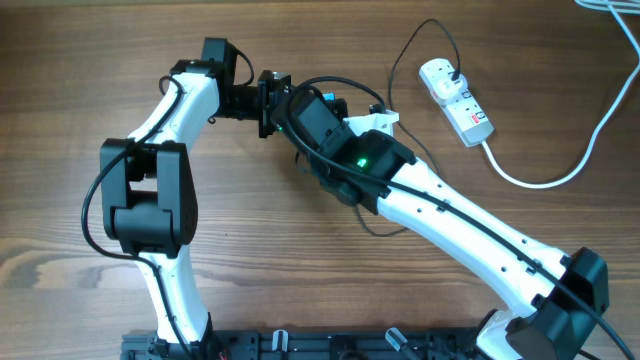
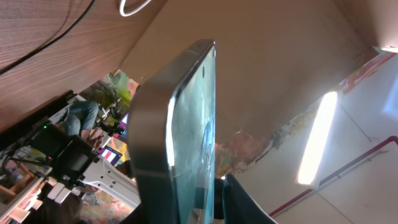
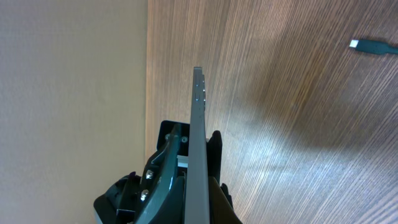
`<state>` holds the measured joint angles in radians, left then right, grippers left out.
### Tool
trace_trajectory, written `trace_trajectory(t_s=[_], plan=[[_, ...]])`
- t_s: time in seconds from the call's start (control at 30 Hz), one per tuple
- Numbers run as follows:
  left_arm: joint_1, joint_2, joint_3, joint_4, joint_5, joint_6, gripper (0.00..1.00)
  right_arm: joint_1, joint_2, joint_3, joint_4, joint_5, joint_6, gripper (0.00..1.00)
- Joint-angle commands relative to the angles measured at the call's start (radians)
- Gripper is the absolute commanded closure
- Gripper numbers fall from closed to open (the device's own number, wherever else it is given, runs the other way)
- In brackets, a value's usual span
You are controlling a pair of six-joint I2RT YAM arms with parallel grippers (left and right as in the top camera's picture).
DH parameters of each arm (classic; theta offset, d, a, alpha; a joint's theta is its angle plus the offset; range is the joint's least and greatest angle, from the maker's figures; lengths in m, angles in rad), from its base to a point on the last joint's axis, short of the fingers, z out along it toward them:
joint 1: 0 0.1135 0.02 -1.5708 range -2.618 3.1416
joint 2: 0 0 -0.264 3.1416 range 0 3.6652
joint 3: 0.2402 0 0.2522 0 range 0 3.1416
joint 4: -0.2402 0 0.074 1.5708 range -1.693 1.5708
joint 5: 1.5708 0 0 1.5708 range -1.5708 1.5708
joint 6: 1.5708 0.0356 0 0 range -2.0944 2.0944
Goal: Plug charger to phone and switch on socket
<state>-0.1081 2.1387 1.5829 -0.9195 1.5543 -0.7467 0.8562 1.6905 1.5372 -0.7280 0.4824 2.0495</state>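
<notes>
The phone (image 1: 328,100) is held on edge above the table between both grippers, and only a bit of its teal screen shows from overhead. My left gripper (image 1: 268,103) is closing on it, and the left wrist view shows the teal screen (image 2: 196,124) edge-on between the jaws (image 2: 217,193). My right gripper (image 1: 300,112) is shut on it, with the grey phone edge (image 3: 198,106) rising from its jaws (image 3: 198,158). The charger's black cable (image 1: 398,60) runs from the socket (image 1: 457,100). Its plug tip (image 3: 357,44) lies loose on the table.
The socket's thick white lead (image 1: 590,140) curves off to the back right. The black cable (image 2: 50,37) crosses the wood in the left wrist view. The right arm (image 1: 450,215) lies across the middle of the table, and the left arm's base link (image 1: 150,195) is at the left.
</notes>
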Motion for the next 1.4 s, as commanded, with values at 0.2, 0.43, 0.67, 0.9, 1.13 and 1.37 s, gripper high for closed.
trace_trajectory(t_s=[0.2,0.43,0.67,0.9,1.13,1.37], plan=[[0.009,-0.033,0.003,0.000,0.023,0.001,0.91,0.000,-0.026,0.013,0.006,-0.040,0.022,0.96],[0.010,-0.033,0.003,0.000,0.022,0.002,0.96,0.000,-0.027,0.013,0.011,-0.027,-0.048,0.50],[0.010,-0.033,0.003,0.077,-0.077,0.002,0.96,0.000,-0.079,0.013,0.012,0.031,-0.257,0.08],[0.009,-0.033,0.003,0.116,-0.378,0.138,0.96,-0.015,-0.252,0.013,0.008,0.146,-0.854,0.05],[0.007,-0.111,0.003,0.125,-0.378,0.401,0.96,-0.190,-0.349,0.013,-0.188,-0.096,-1.198,0.00],[0.016,-0.352,0.003,0.137,-0.879,0.267,0.96,-0.304,-0.262,-0.006,-0.337,-0.291,-1.404,0.01]])
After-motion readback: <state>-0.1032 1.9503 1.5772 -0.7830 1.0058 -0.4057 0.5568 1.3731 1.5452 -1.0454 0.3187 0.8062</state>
